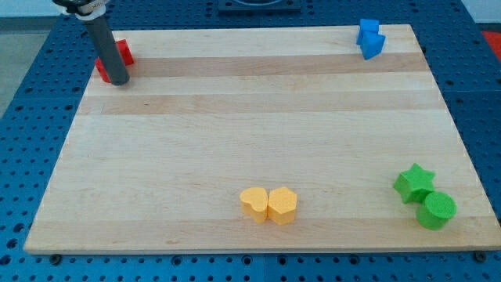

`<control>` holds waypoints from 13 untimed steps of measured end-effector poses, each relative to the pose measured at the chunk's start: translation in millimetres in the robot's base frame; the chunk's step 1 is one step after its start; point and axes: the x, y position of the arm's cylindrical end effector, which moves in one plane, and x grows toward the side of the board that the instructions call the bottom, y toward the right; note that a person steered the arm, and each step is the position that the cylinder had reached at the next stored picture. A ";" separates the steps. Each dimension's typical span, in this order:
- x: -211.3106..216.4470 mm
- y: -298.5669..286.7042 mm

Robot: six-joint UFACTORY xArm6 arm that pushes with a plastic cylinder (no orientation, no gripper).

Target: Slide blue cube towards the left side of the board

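Observation:
Two blue blocks touch at the board's top right corner: a blue cube (367,30) and just below it a blue angular block (373,45). My rod comes down at the top left, and my tip (117,81) rests on the board there, far to the left of the blue blocks. Two red blocks lie directly behind the rod and are partly hidden by it.
Two yellow blocks, a heart shape (254,203) and a hexagon (282,205), touch near the bottom middle. A green star (414,182) and a green cylinder (435,210) touch at the bottom right. The wooden board (250,117) lies on a blue perforated table.

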 end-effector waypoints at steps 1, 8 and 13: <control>8.1 7.9; -108.9 572.2; -34.5 246.1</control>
